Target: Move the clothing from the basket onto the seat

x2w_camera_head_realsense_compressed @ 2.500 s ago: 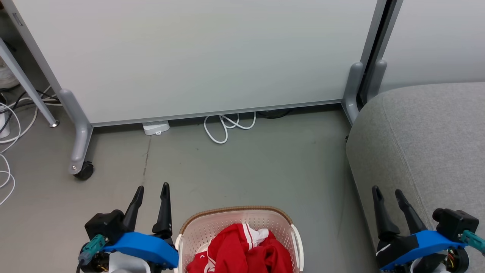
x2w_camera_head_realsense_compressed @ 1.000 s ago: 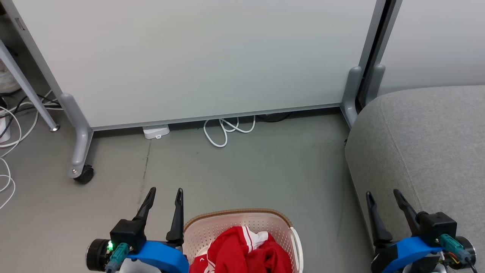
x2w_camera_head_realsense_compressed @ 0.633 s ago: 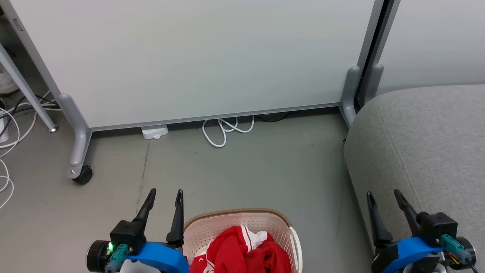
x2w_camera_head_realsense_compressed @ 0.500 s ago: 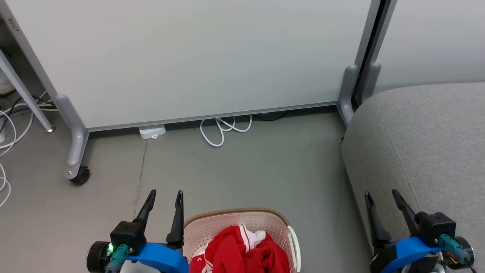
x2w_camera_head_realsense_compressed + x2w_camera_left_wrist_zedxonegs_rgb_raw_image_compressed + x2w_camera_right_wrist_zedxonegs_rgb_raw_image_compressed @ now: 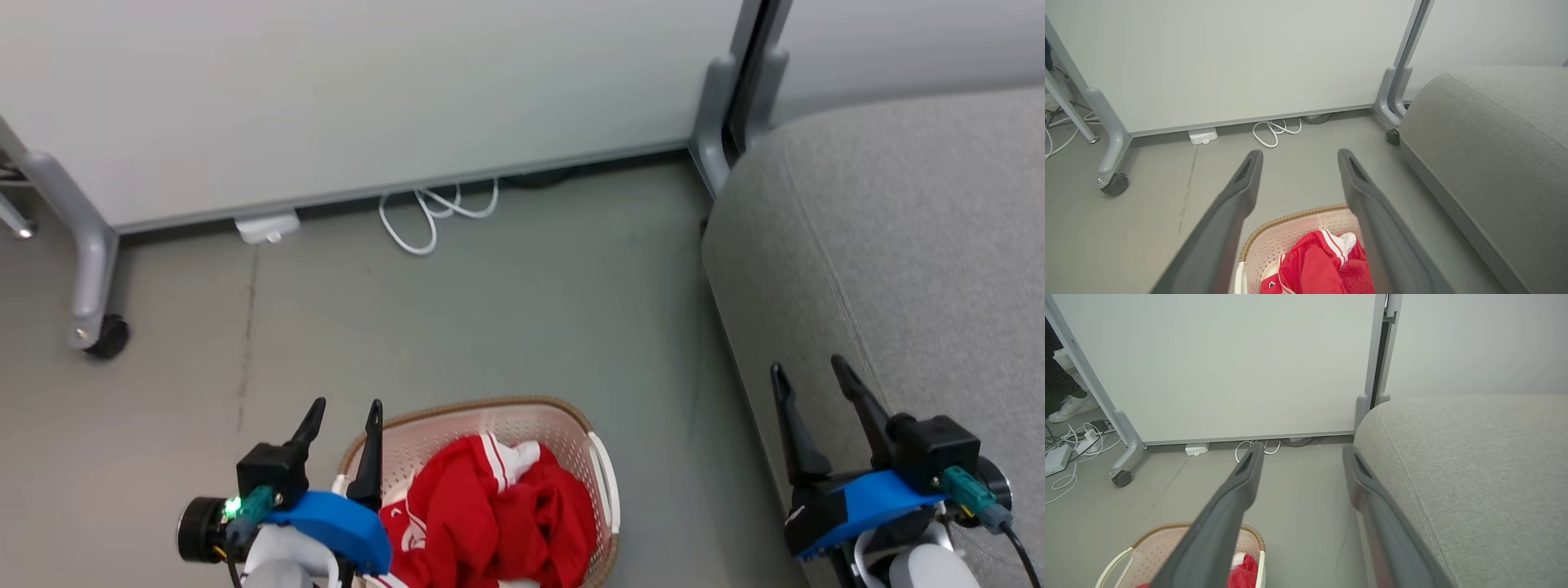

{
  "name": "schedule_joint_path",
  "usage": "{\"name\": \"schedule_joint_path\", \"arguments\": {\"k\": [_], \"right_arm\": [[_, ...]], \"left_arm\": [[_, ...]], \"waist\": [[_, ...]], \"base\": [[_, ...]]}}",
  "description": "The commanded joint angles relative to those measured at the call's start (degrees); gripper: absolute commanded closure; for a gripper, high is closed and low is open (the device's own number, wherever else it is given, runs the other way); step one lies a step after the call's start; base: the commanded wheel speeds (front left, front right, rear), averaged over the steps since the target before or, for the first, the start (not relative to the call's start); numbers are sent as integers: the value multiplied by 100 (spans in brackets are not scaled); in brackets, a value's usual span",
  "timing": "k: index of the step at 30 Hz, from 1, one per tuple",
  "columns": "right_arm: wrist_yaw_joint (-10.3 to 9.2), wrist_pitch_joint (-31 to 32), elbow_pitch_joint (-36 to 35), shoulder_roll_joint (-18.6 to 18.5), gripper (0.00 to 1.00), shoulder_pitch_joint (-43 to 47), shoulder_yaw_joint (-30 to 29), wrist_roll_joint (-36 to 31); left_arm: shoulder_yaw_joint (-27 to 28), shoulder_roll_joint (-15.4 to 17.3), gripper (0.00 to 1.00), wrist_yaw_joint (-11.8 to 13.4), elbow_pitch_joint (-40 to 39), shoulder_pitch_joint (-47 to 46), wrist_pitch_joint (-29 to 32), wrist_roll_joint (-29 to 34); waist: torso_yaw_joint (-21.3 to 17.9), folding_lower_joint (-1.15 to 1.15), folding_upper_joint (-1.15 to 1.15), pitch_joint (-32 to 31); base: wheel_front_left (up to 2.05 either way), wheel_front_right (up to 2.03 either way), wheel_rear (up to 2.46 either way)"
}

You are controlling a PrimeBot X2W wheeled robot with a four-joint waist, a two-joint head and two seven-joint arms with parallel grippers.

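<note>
The left gripper (image 5: 347,405), fingers apart and empty, hangs at the left rim of the basket (image 5: 482,403). The clothing (image 5: 490,514) heaped inside, to that gripper's right, looks soft, light and limp, and is best pinched at a raised fold by the striped trim. Further right, the right gripper (image 5: 807,366), also spread and empty, hovers at the edge of the seat (image 5: 914,229).

One basket (image 5: 457,429), one striped garment (image 5: 457,498), one plain garment (image 5: 559,514), one sofa (image 5: 898,229) at three o'clock, two pincers: left pincer (image 5: 347,404), right pincer (image 5: 807,365).
</note>
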Motion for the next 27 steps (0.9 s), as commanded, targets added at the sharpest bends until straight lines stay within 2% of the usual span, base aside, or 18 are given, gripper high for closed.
{"name": "schedule_joint_path", "arguments": {"k": [1,14,27], "right_arm": [[1,9,-99,-24,0,-158,22,-3],[1,-134,-498,-17,0,-921,295,272],[1,-434,-411,-13,0,-1393,551,653]], "left_arm": [[-32,51,0,-36,172,-271,9,-35],[-188,272,0,-46,1662,-1880,195,43],[-216,688,0,-16,2645,-2815,673,46]], "waist": [[-282,0,0,506],[-971,0,0,2384],[-1487,0,0,3545]], "base": [[0,0,0],[0,0,0],[0,0,0]]}}
